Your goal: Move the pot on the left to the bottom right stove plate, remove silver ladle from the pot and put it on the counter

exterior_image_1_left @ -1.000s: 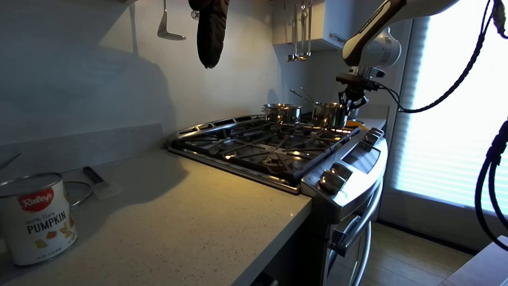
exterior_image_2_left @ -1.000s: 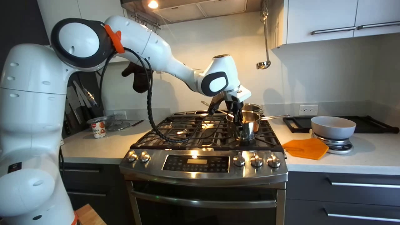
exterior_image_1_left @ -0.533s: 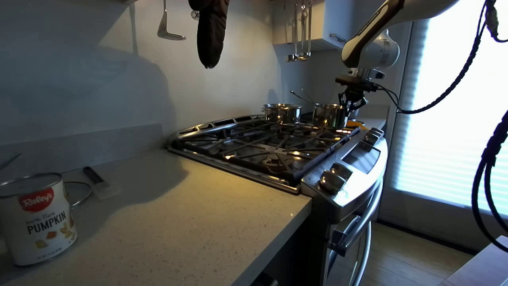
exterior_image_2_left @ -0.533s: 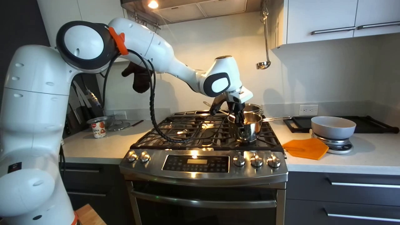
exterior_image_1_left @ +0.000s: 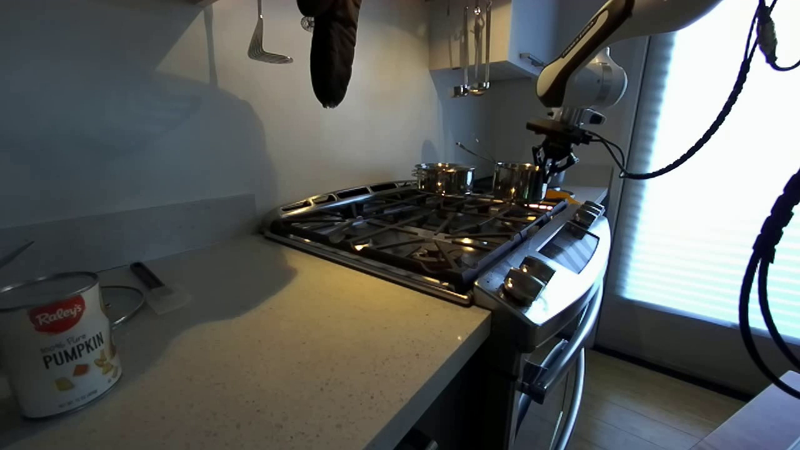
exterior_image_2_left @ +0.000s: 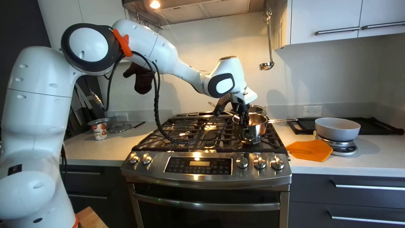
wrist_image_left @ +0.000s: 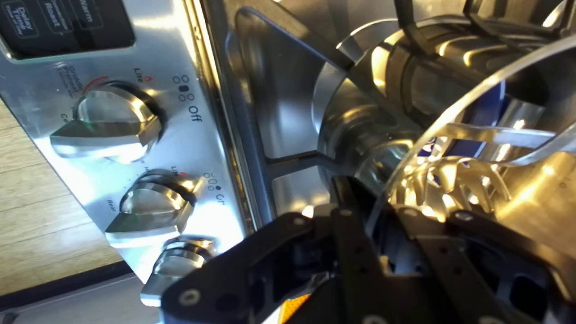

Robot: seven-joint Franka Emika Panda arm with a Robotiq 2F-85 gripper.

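arm point(exterior_image_2_left: 38, 110): white, rounded | joint ring point(exterior_image_2_left: 114, 49): dark | band point(exterior_image_2_left: 122, 42): orange | cable point(exterior_image_2_left: 156, 107): black, braided | jaws: black, silver screws point(wrist_image_left: 189, 297)

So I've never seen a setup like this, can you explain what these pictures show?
The machine is a Franka Panda robot arm, steered by a person. Two pictures come from cameras standing outside it; the close-up comes from one on its wrist. Its black Robotiq gripper pinches the rim of a steel saucepan over the gas range; whether the saucepan is lifted, I can't tell. A slotted metal utensil leans inside. Another steel pot stands nearer the wall. The counters hold a Raley's pumpkin can, an orange mat, and a gray bowl atop a kitchen scale.
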